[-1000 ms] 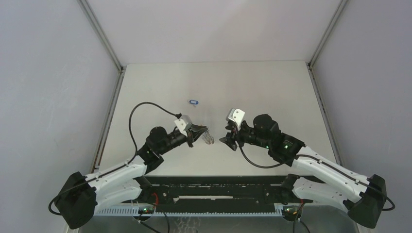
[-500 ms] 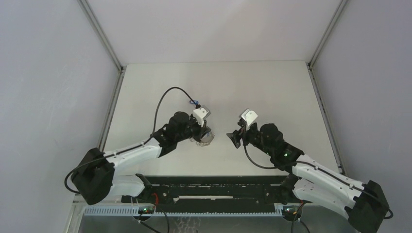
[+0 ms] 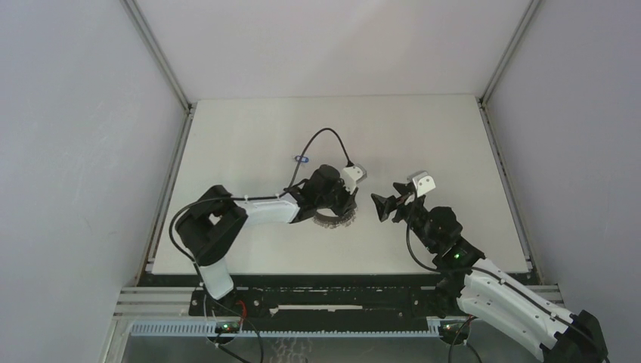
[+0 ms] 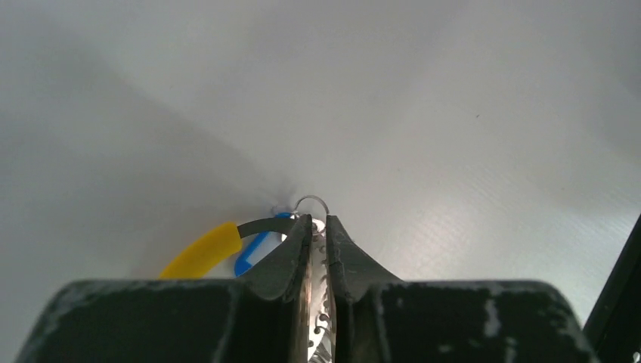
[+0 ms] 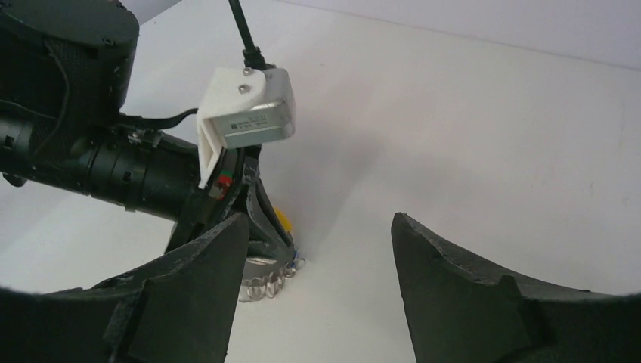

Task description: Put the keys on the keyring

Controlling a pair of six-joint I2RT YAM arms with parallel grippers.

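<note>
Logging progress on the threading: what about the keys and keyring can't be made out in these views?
- Left wrist: whether the blue-tagged key is on the keyring; the left gripper covers the join.
- Top external: keyring mostly under that gripper.
- Top external: second key too small to show its blade.

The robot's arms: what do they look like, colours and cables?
The left arm and right arm have white links, black joints. The left gripper and right gripper are black, each beside a white box. A black cable loops over the left arm; a green light glows on the right.
</note>
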